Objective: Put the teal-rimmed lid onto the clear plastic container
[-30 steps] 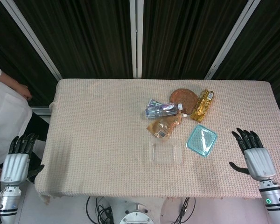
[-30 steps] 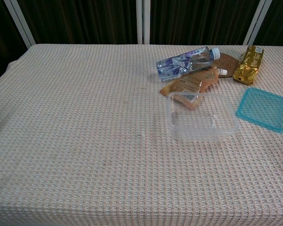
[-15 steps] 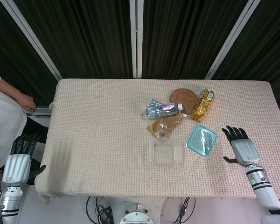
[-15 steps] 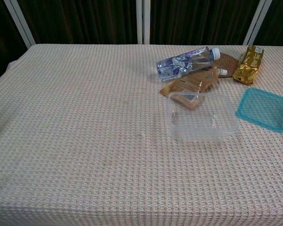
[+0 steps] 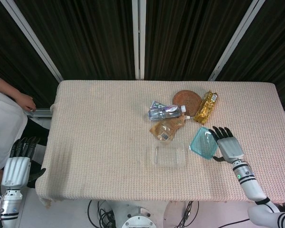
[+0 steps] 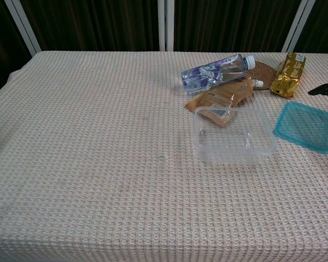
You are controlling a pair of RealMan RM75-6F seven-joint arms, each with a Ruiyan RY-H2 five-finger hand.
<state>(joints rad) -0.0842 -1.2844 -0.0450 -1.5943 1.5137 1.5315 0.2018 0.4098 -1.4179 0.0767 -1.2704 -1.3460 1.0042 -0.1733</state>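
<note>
The table (image 5: 99, 137) is covered with a beige waffle-weave cloth. At its left edge stands a person (image 5: 4, 118) in white. The left hand (image 5: 20, 164) hangs off the table's near-left corner, fingers straight and slightly apart, holding nothing. The right hand (image 5: 227, 145) is over the table's right side, fingers spread and empty, its fingertips (image 6: 322, 89) reaching the far right edge of the lid (image 5: 203, 142); contact cannot be confirmed from either view. The lid, teal-rimmed, lies flat on the cloth just to the right of the container (image 5: 169, 156). The container is clear, upright and open, near the table's front centre. Behind it, touching its far rim in the chest view, lies a tan pouch (image 5: 167, 128). Further back lie a water bottle (image 5: 165, 112) on its side, a round woven coaster (image 5: 186, 101), and a gold packet (image 5: 206, 107).
</note>
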